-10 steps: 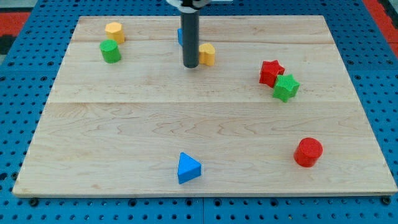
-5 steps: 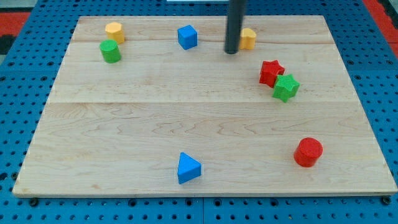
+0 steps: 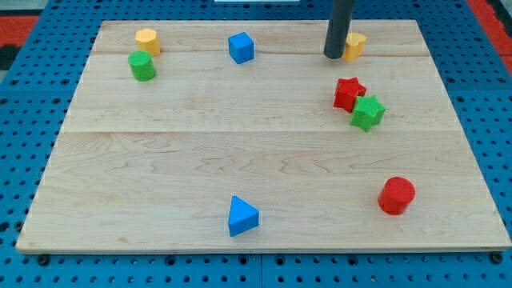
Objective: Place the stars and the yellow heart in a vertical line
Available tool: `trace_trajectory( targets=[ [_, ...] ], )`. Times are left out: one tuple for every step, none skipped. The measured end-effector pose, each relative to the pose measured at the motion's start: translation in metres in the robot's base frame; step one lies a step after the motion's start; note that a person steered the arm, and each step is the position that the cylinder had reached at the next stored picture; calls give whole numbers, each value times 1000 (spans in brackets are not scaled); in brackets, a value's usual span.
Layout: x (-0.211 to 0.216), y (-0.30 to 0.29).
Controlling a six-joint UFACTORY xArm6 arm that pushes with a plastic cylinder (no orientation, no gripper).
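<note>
Yellow heart (image 3: 354, 46) sits at the surface's (image 3: 200, 144) one o'clock, above red star (image 3: 348, 93) and green star (image 3: 368, 112). Light and slippery, we judge; our tip (image 3: 333, 55), having no fingers, touches its nine o'clock flank.

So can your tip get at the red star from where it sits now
Probably yes. My tip sits by the yellow heart, above the red star, with bare board between. The green star lies on its far side.
</note>
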State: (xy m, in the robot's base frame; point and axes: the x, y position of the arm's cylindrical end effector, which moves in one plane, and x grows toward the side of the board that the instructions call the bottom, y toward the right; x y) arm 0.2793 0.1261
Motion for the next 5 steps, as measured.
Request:
trace_trajectory(
  targets=[
    [6, 0],
    [24, 19],
    [55, 21],
    [75, 87],
    [124, 94]
  ],
)
